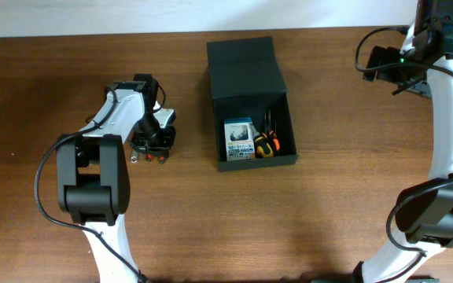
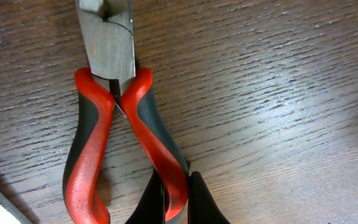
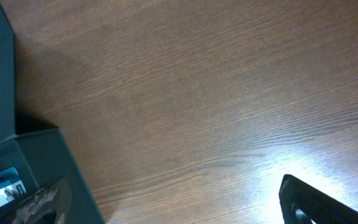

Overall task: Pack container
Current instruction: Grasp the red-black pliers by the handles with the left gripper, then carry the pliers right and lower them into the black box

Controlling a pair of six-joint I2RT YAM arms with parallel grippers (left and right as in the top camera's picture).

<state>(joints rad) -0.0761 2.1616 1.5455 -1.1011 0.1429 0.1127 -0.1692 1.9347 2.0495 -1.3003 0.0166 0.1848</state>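
Overhead, we judge packing partly done: the open container on the bench holds a card pack and orange-handled tools, while left of it our left hand pinches the unpacked pliers; our right hand gapes empty.

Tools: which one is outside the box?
The red-handled pliers, lying on the table at the left gripper. The orange-handled tool sits inside the container beside the card pack.

No legible text anywhere. Blue-and-white card pack inside container carries print, perhaps white lettering, too small and blurred to read
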